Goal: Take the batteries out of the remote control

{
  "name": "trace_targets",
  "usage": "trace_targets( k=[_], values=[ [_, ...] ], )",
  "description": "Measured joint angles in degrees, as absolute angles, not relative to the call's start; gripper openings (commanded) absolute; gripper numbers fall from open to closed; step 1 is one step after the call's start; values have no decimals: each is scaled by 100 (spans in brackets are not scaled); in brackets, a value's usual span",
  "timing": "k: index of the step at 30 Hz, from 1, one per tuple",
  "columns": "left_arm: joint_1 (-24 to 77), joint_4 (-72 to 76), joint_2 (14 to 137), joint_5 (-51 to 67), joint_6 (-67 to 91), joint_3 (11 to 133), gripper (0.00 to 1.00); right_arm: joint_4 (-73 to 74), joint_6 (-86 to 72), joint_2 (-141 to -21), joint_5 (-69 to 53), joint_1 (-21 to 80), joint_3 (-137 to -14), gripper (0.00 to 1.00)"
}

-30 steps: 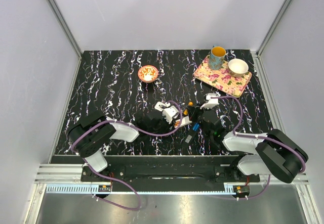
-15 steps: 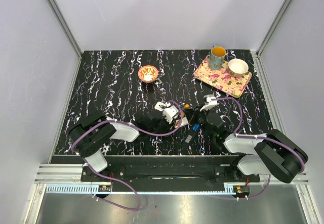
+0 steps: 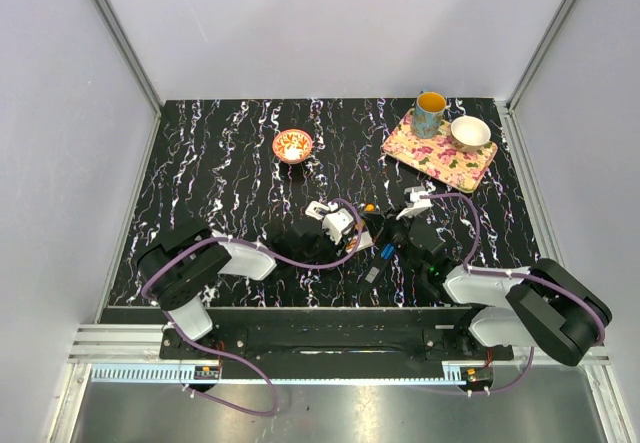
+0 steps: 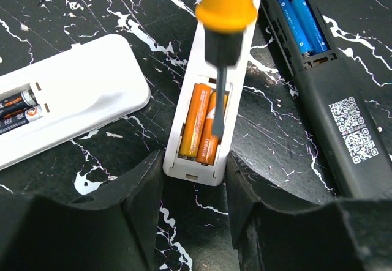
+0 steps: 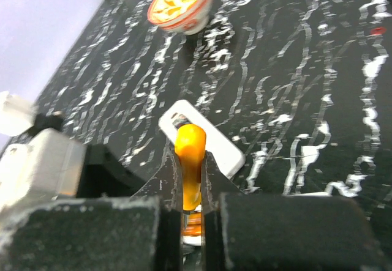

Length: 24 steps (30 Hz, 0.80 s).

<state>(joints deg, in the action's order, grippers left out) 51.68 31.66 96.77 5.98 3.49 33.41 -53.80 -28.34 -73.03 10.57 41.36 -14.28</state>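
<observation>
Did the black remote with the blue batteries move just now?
No. The black remote stays put, in the same place well in front of the flowered tray.

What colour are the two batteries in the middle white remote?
Orange; the batteries show best in the left wrist view.

Black table top (image 3: 220,173) veined with white marbling, enclosed on the left, far and right sides by plain pale lavender-grey walls (left wall (image 3: 60,163), far wall (image 3: 330,23), right wall (image 3: 600,143)). Slanting aluminium posts mark the two far corners, the left post (image 3: 118,35) and the right post (image 3: 548,33), and their frame continues down both side edges of the table to a silver rail (image 3: 120,348) along its near edge. Nearest of all lies a brushed metal sheet (image 3: 330,413) with a dull sheen under soft, even light.
</observation>
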Motion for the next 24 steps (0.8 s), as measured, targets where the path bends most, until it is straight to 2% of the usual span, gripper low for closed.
trace_targets(
  k=[9, 24],
  values=[
    [5170, 3181, 9688, 600, 349, 3343, 7, -5168, -2231, -7369, 1903, 4125, -1546, 0],
    [5170, 3183, 9688, 600, 349, 3343, 6, -5494, -2281, -7793, 1894, 4075, -1584, 0]
  ],
)
